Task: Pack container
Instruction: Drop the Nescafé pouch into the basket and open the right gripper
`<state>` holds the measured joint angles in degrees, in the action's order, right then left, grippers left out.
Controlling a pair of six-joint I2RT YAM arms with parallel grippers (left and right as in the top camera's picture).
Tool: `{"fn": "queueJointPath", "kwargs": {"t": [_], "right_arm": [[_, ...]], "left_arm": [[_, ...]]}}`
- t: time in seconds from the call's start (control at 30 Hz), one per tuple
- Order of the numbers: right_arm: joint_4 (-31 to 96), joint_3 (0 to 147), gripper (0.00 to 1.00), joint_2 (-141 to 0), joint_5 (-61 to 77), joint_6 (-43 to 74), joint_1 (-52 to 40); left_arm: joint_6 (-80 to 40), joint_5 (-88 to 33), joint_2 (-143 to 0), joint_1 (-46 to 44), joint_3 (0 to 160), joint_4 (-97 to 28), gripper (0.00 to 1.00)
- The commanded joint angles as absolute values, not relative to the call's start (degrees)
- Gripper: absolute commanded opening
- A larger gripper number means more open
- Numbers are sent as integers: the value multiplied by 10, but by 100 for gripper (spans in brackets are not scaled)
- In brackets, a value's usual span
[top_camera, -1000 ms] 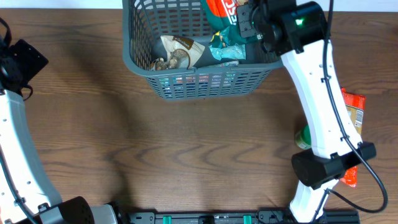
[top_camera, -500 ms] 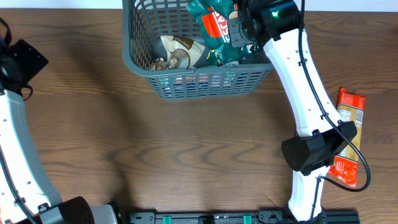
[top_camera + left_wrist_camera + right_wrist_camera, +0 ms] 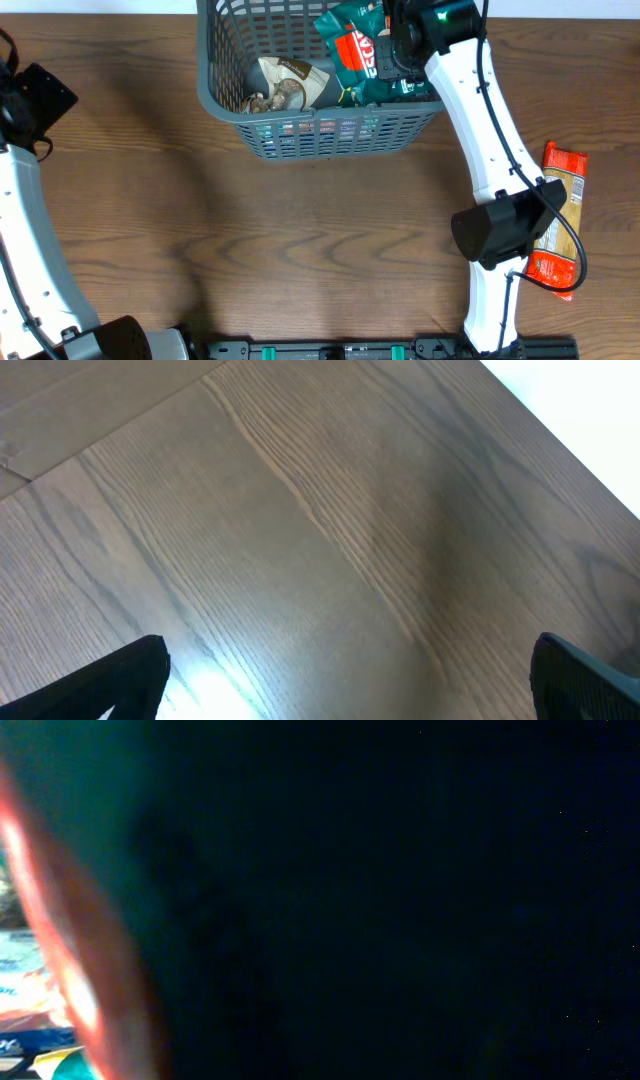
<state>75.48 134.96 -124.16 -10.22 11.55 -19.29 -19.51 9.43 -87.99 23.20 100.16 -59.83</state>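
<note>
Now, right gripper: seemingly clamped on green packet
Left gripper: wide apart, empty
Basket: lower packet flat beside brown bag, then release

A brown wood-grain table is shown. An orange-red packet with a tan panel is laid flat near the table's right edge, partly covered. A black rail with green fittings is seen along the table's near edge.

Green packet, right arm crowding container's right.
</note>
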Motion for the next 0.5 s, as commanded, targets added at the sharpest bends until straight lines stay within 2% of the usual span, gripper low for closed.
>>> {"fn": "queueJointPath", "kwargs": {"t": [0.0,0.07,0.1,0.13,0.17,0.47], "right_arm": [[739,1364,2,-1226,-105,128,-189],[738,1364,20,-1226,-104,128,-189],[738,1364,47,-1226,-104,128,-189],[738,1364,87,-1226,-104,128,-189],[737,1364,98,-1226,-104,128,-189],[735,1364,99,-1226,-98,115,-189]], "left_arm": [[-198,101,-879,234,1000,-600,99],[-198,101,-879,234,1000,-600,99],[-198,101,-879,234,1000,-600,99],[-198,101,-879,234,1000,-600,99],[-198,101,-879,234,1000,-600,99],[-198,101,-879,234,1000,-600,99]]}}
